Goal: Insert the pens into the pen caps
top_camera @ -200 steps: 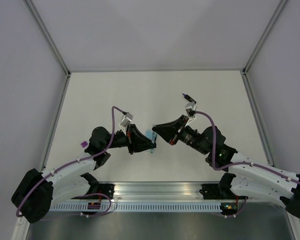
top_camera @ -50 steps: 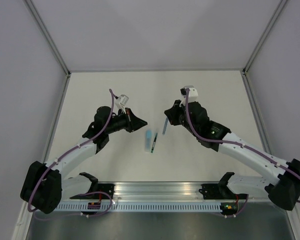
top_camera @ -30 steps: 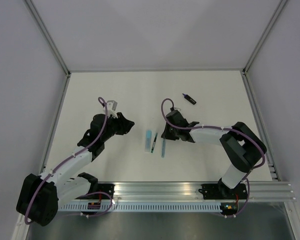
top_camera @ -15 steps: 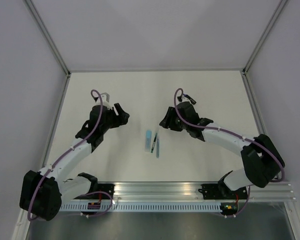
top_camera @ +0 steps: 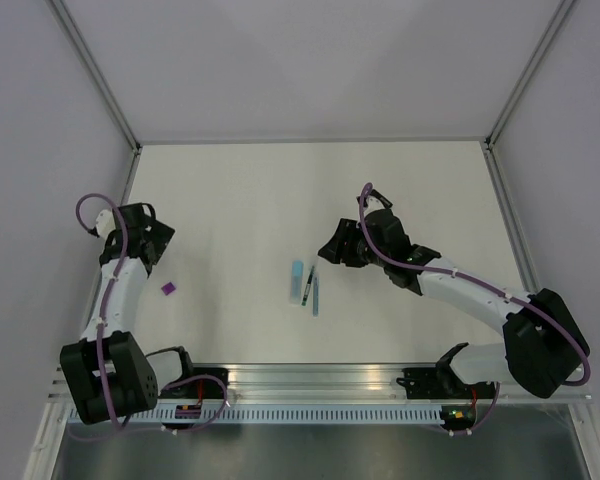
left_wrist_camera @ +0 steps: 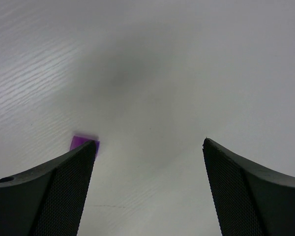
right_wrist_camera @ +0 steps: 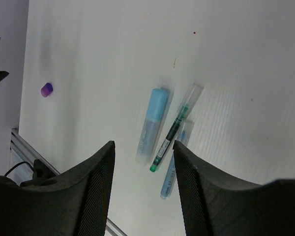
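Note:
Three pens lie side by side mid-table: a pale-blue highlighter (top_camera: 297, 279) (right_wrist_camera: 151, 123), a thin dark pen (top_camera: 307, 285) (right_wrist_camera: 173, 130) with a green end, and a thin blue pen (top_camera: 315, 296) (right_wrist_camera: 174, 164). My right gripper (top_camera: 326, 254) (right_wrist_camera: 143, 143) hovers open just right of them, holding nothing. A purple pen cap (top_camera: 168, 288) (right_wrist_camera: 46, 89) lies alone at the left. My left gripper (top_camera: 156, 243) (left_wrist_camera: 148, 142) stands open above it and is empty. In the left wrist view the purple cap (left_wrist_camera: 82, 143) peeks out beside the left finger. The black-and-purple marker is partly hidden behind my right gripper.
The metal frame rail (top_camera: 120, 215) runs along the table's left edge, close behind my left arm. The aluminium base rail (top_camera: 310, 385) with both arm mounts lies along the near edge. Grey walls enclose the table on three sides.
My left arm has swung from the middle out to the far left, its jaws widening. My right gripper opened, left the blue pen beside the dark pen and drew back slightly.

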